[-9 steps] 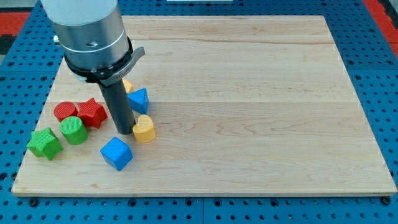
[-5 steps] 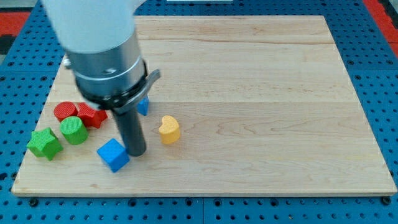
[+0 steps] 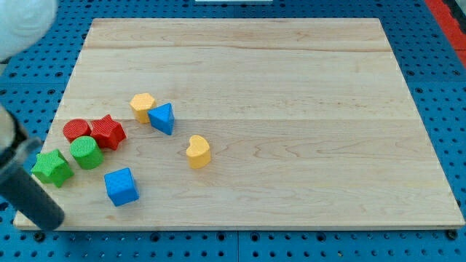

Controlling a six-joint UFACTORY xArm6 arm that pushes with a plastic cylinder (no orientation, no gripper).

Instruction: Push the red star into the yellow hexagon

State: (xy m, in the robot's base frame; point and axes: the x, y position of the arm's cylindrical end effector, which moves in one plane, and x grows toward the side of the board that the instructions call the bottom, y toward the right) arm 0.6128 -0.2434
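Observation:
The red star [image 3: 108, 132] lies at the board's left, touching a red round block [image 3: 76, 130] on its left. The yellow hexagon [image 3: 142, 106] sits up and to the right of the star, a short gap away, touching a blue triangular block [image 3: 162, 118]. My rod comes in from the view's left edge and my tip [image 3: 49, 221] is at the board's bottom left corner, below the green star [image 3: 52, 167] and left of the blue cube [image 3: 120, 186], well away from the red star.
A green round block [image 3: 86, 152] sits just below the red pair. A yellow heart block [image 3: 197, 151] lies right of the group. The wooden board [image 3: 291, 109] rests on a blue pegboard table.
The arm swung from the middle of the block group down and left to the board's corner. The yellow heart was pushed right and the blue cube shifted left. The hexagon is uncovered.

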